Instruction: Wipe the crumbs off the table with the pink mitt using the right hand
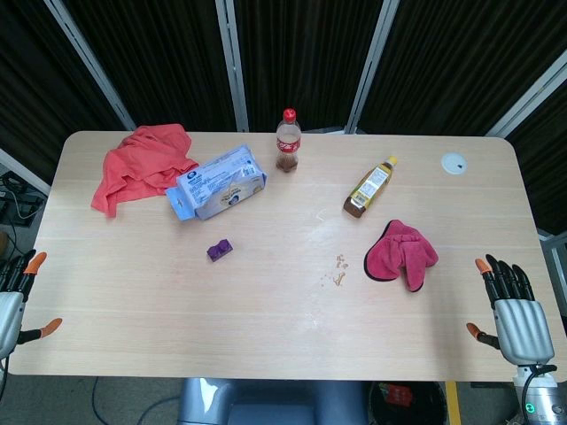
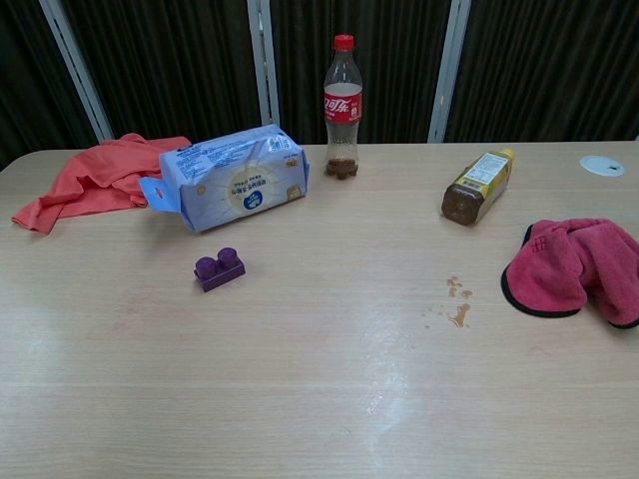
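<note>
The pink mitt (image 1: 401,255) (image 2: 574,265) lies flat on the table's right side, its dark-edged cuff toward the middle. A small patch of brown crumbs (image 1: 340,268) (image 2: 457,300) sits just to its left. My right hand (image 1: 509,306) hovers at the table's near right corner, fingers spread, holding nothing, well apart from the mitt. At the near left edge my left hand (image 1: 19,301) is partly cut off, fingers apart and empty. Neither hand shows in the chest view.
Behind the mitt lies a yellow-capped bottle (image 1: 369,187) on its side. A cola bottle (image 1: 288,140) stands at the back centre, beside a blue tissue pack (image 1: 221,182) and an orange cloth (image 1: 140,165). A purple brick (image 1: 220,251) and a white disc (image 1: 454,162) also lie here.
</note>
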Controlling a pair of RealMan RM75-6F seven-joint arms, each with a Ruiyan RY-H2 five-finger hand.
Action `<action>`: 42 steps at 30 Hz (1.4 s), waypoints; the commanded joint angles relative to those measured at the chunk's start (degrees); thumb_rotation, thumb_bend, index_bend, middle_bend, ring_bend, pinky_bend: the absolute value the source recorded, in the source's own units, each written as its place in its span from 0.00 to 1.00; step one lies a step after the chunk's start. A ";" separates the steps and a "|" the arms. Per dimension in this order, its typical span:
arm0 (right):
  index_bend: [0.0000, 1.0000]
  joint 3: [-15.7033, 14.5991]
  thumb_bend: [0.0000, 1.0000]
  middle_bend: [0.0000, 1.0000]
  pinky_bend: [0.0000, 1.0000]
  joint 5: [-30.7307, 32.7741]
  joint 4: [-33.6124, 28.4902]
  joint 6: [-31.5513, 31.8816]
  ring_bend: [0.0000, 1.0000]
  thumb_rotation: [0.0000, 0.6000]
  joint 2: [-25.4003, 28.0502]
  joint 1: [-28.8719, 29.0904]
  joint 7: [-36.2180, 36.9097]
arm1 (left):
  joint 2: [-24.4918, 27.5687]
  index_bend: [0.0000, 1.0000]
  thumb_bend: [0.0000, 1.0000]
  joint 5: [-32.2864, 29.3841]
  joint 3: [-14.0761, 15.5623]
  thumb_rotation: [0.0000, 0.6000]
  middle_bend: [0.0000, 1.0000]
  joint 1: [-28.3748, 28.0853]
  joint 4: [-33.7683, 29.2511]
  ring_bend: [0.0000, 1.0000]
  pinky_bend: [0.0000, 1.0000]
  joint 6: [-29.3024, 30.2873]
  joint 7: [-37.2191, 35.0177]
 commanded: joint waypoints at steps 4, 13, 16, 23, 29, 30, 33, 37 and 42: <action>0.00 0.04 0.01 0.00 0.00 -0.12 0.26 0.13 0.00 1.00 -0.19 -0.20 0.30 | -0.06 0.00 0.00 0.27 0.09 1.00 0.00 0.09 0.09 0.00 0.00 0.25 0.32; 0.00 -0.30 0.01 0.00 0.00 0.66 -0.37 -1.84 0.00 1.00 0.22 0.28 -0.74 | -0.04 0.00 0.00 -0.08 0.13 1.00 0.00 0.02 -0.08 0.00 0.00 -0.25 0.01; 0.00 -0.05 0.01 0.00 0.00 1.57 -1.10 -3.08 0.00 1.00 0.47 0.80 -1.10 | 0.01 0.00 0.00 -0.28 0.08 1.00 0.00 -0.05 -0.11 0.00 0.00 -0.47 -0.15; 0.00 2.40 0.00 0.00 0.00 6.12 -0.06 -10.08 0.00 1.00 -0.55 5.19 -3.26 | -0.04 0.00 0.00 -1.13 -0.07 1.00 0.00 -0.44 -0.56 0.00 0.00 -1.43 0.25; 0.00 5.44 0.00 0.00 0.00 11.59 1.91 -14.10 0.00 1.00 -4.01 8.61 -5.60 | -0.06 0.00 0.00 -1.50 -0.17 1.00 0.00 -0.40 -0.65 0.00 0.00 -1.42 0.16; 0.00 6.06 0.00 0.00 0.00 12.61 2.57 -14.64 0.00 1.00 -4.89 9.28 -6.14 | -0.06 0.00 0.00 -1.58 -0.20 1.00 0.00 -0.43 -0.68 0.00 0.00 -1.48 0.13; 0.00 7.69 0.00 0.00 0.00 15.41 4.60 -15.89 0.00 1.00 -7.38 11.12 -8.26 | -0.06 0.00 0.00 -1.62 -0.20 1.00 0.00 -0.48 -0.64 0.00 0.00 -1.60 0.10; 0.00 9.59 0.00 0.00 0.00 19.19 8.17 -17.79 0.00 1.00 -11.16 13.83 -10.99 | -0.10 0.00 0.00 -1.86 -0.27 1.00 0.00 -0.57 -0.61 0.00 0.00 -1.79 -0.03; 0.00 11.49 0.00 0.00 0.00 23.35 13.34 -19.68 0.00 1.00 -15.74 16.67 -12.75 | -0.10 0.00 0.00 -2.30 -0.35 1.00 0.00 -0.80 -0.54 0.00 0.00 -2.40 -0.35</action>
